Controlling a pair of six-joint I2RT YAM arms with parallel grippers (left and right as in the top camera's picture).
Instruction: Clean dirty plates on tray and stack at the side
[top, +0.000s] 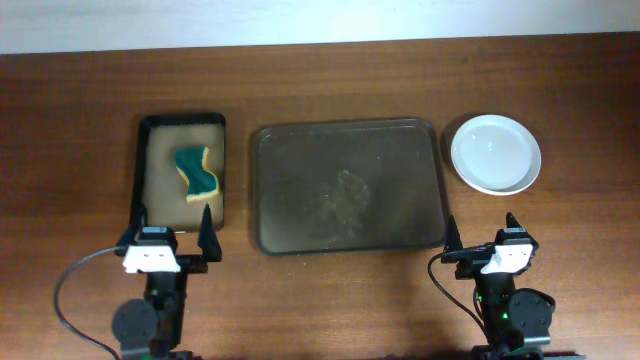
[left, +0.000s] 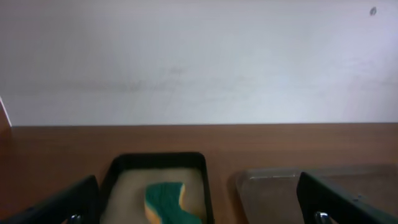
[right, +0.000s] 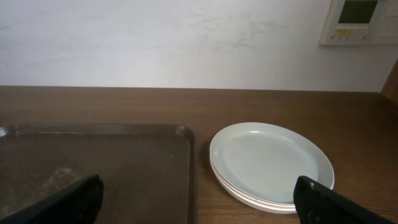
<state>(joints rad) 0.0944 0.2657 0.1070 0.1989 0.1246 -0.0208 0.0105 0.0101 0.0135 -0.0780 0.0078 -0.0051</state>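
Note:
The white plates (top: 496, 153) sit stacked on the table to the right of the large dark brown tray (top: 346, 186); the right wrist view shows the stack (right: 271, 164) beside the tray's right rim (right: 186, 168). The tray holds no plates, only faint smears. My left gripper (top: 172, 227) is open and empty at the table's front, below the small black tray. My right gripper (top: 481, 232) is open and empty at the front right, below the plates. The tray's left corner shows in the left wrist view (left: 273, 190).
A small black tray with a tan inside (top: 182, 168) stands left of the brown tray and holds a green and yellow sponge (top: 197, 174), also in the left wrist view (left: 165, 200). A white wall runs behind the table.

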